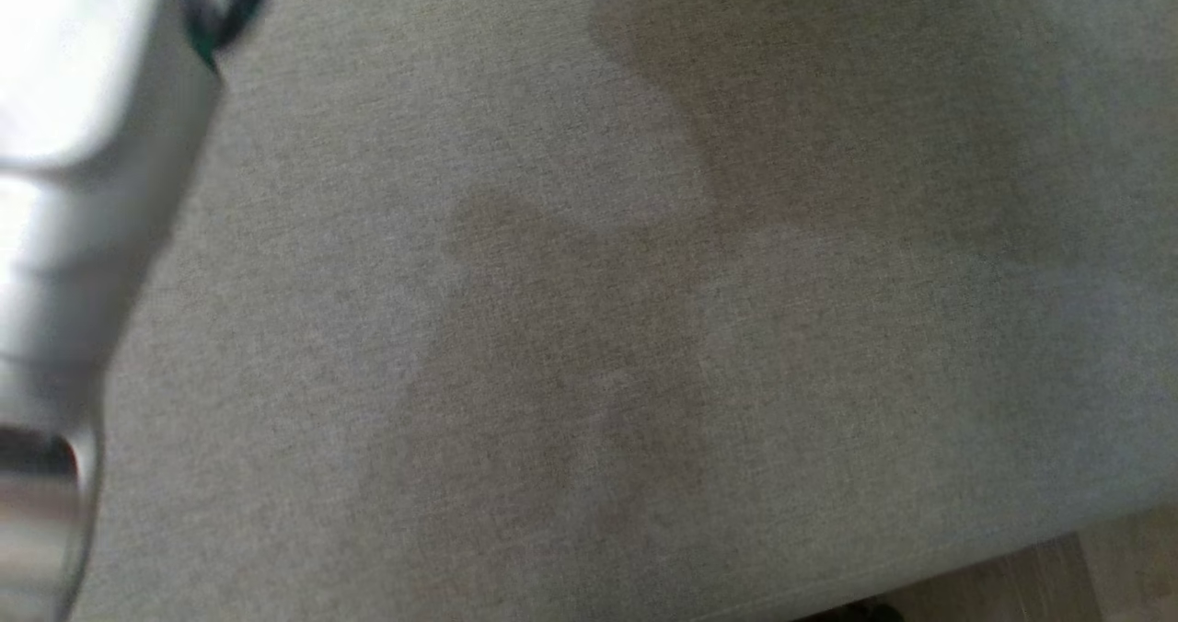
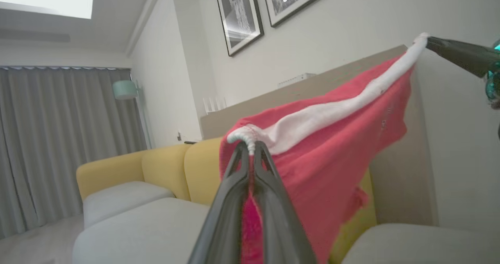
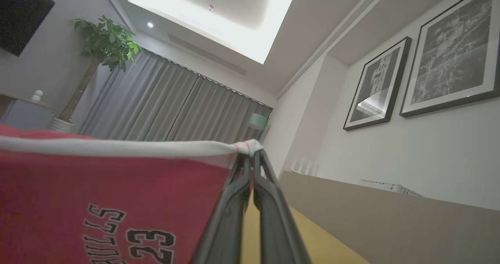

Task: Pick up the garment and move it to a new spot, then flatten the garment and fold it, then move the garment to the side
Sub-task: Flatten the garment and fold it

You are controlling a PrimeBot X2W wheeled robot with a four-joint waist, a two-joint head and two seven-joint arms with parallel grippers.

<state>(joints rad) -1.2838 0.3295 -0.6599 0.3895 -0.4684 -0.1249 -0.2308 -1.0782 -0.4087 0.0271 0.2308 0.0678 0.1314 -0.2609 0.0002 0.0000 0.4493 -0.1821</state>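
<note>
The garment (image 2: 332, 154) is a red jersey with a white band along its top edge, held up in the air and stretched between both grippers. My left gripper (image 2: 250, 147) is shut on one end of the white band. The right gripper (image 2: 429, 42) grips the other end at the upper right of the left wrist view. In the right wrist view my right gripper (image 3: 251, 154) is shut on the band, and the garment (image 3: 109, 201) hangs to the left showing black lettering and the number 23. A blurred pale forearm (image 1: 64, 236) crosses the head view's left side.
A grey upholstered surface (image 1: 644, 328) spreads below the head camera, its edge and the floor (image 1: 1058, 576) at the lower right. A yellow sofa (image 2: 156, 170) with grey cushions (image 2: 148, 225), a wooden ledge (image 2: 304, 88), framed pictures (image 2: 238, 14), curtains (image 2: 58, 147) and a potted plant (image 3: 101, 45) surround.
</note>
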